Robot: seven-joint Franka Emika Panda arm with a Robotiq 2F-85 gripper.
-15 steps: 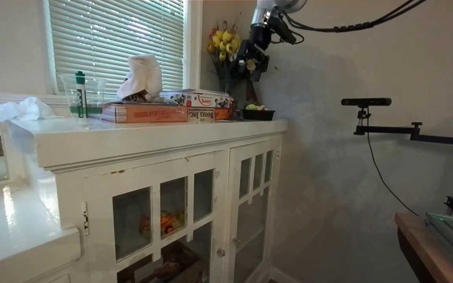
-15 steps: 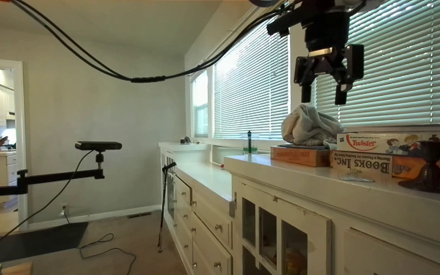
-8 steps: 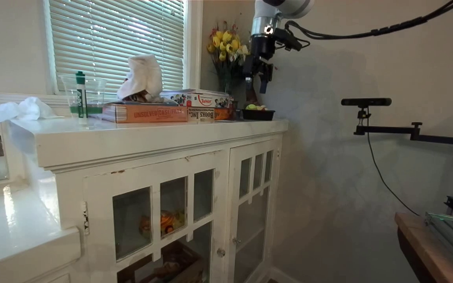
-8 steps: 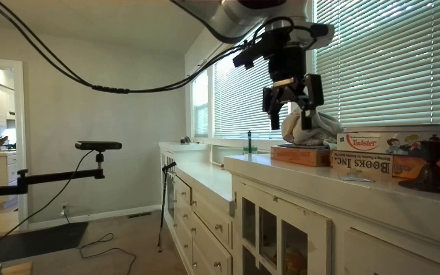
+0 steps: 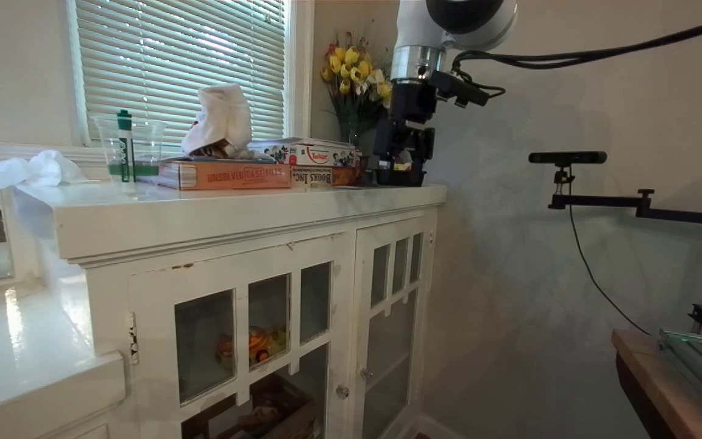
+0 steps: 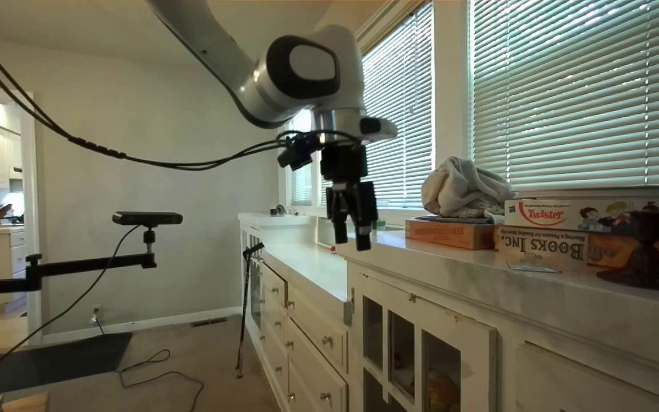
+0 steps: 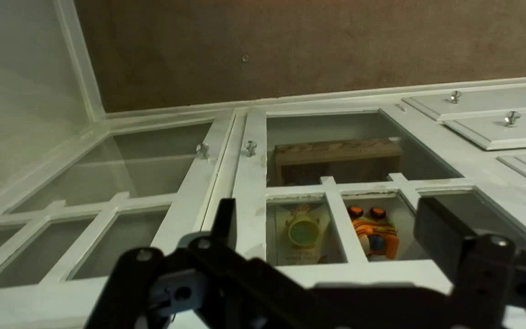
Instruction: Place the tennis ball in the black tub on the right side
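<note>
The black tub (image 5: 401, 178) stands at the right end of the white counter. It holds pale yellowish contents, now mostly covered by my gripper (image 5: 401, 164), which overlaps it in this exterior view. The tennis ball cannot be made out in any view now. My gripper also shows in an exterior view (image 6: 351, 243), pointing down near the counter's front edge. In the wrist view the gripper (image 7: 327, 214) has its fingers wide apart with nothing between them, and the cabinet doors lie beyond. The tub is out of view there.
Boxed games and books (image 5: 311, 152), a white cloth (image 6: 464, 186), a plastic cup with a marker (image 5: 124, 146) and a dark candlestick (image 6: 647, 257) stand on the counter. Yellow flowers (image 5: 348, 70) stand in the corner. A camera arm (image 5: 607, 201) sticks out nearby.
The gripper has come down and moved left across an exterior view, away from the cloth and window. It now covers the tub's contents, where a yellow-green round shape showed earlier. It stays open.
</note>
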